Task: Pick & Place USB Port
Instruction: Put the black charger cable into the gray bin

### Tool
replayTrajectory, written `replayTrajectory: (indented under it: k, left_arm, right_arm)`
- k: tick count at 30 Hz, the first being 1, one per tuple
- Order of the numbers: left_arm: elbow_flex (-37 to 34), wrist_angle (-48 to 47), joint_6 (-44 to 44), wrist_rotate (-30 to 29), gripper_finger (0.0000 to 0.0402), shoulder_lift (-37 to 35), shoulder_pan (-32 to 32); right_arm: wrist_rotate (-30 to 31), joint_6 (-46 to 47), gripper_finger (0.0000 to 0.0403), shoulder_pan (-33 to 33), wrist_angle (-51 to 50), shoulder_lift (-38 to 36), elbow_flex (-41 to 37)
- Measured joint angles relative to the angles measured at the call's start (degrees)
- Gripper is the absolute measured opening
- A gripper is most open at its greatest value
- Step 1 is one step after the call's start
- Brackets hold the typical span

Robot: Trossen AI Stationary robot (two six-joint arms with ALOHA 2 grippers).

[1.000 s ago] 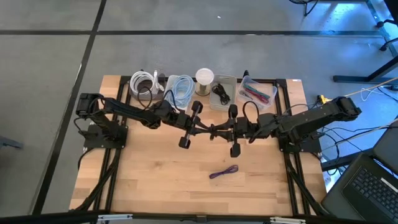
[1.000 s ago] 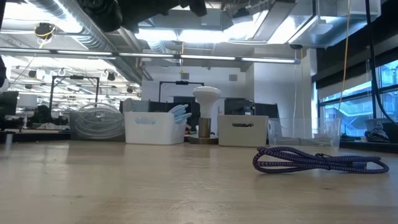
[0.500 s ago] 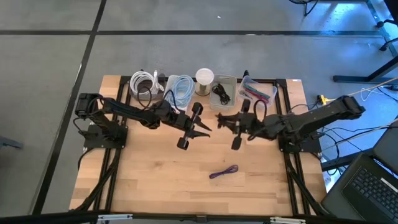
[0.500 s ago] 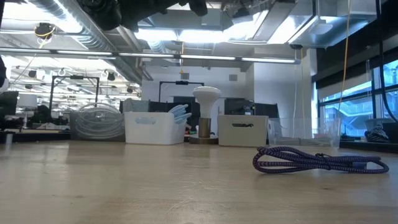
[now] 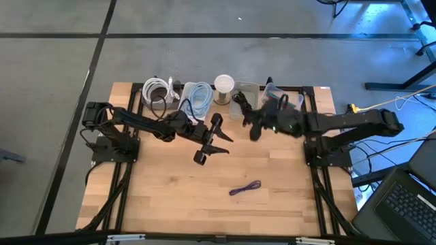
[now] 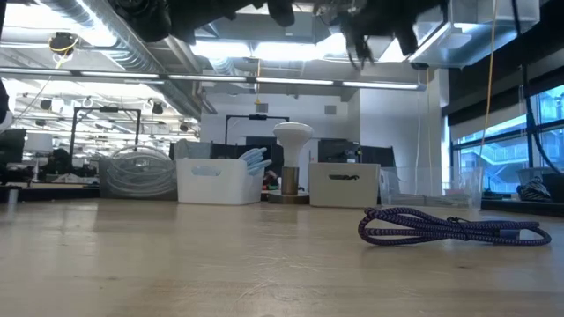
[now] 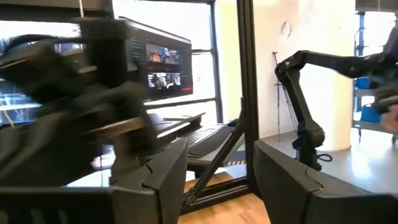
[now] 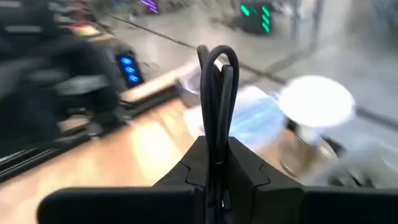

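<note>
A black USB cable [image 8: 217, 81], folded into a narrow loop, sticks out past the fingertips of my right gripper [image 8: 216, 165], which is shut on it. In the high view my right gripper [image 5: 249, 126] hangs above the table's far middle, beside the row of bins. My left gripper [image 5: 225, 139] stands open over the table's middle, to the left of the right one. Nothing shows between its fingers in the left wrist view [image 7: 217, 180]. A purple cable [image 5: 245, 188] lies flat on the table, nearer the front. My right gripper pinches the folded black cable between its two fingers [image 8: 249, 171], several strands side by side. The bend of the loop [image 8: 219, 53] stands out beyond the fingertips. The cable is lifted clear of the table.
Along the far edge stand a white cable coil [image 5: 158, 90], a bin of pale blue cable [image 5: 199, 97], a white round-topped object [image 5: 224, 84], a clear bin [image 5: 253, 88] with a black cable, and a bin of coloured cables [image 5: 285, 103]. Bare wood [image 5: 170, 197] lies toward the front.
A second ago both grippers met on the black cable over the table's middle. My left gripper has opened and let go, keeping its place. My right gripper has carried the cable toward the far edge and the bins, turning as it went.
</note>
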Motion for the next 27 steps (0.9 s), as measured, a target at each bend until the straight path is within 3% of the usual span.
replayTrajectory:
  k: [9,21,27]
  left_arm:
    - [0.00,-0.02,-0.19,-0.02,0.0171,0.00,-1.19]
    - [-0.02,-0.07,-0.77,-0.09,0.0173,0.00,-3.42]
    - [-0.02,-0.09,-0.82,-0.10,0.0169,0.00,-5.52]
  right_arm:
    - [-15.52,10.22,0.0029,-18.92,-12.40,1.57,4.42]
    - [-24.90,8.39,0.0029,-29.30,-33.32,18.01,24.56]
    - [-29.51,8.60,0.0029,-33.88,-38.03,24.78,27.26]
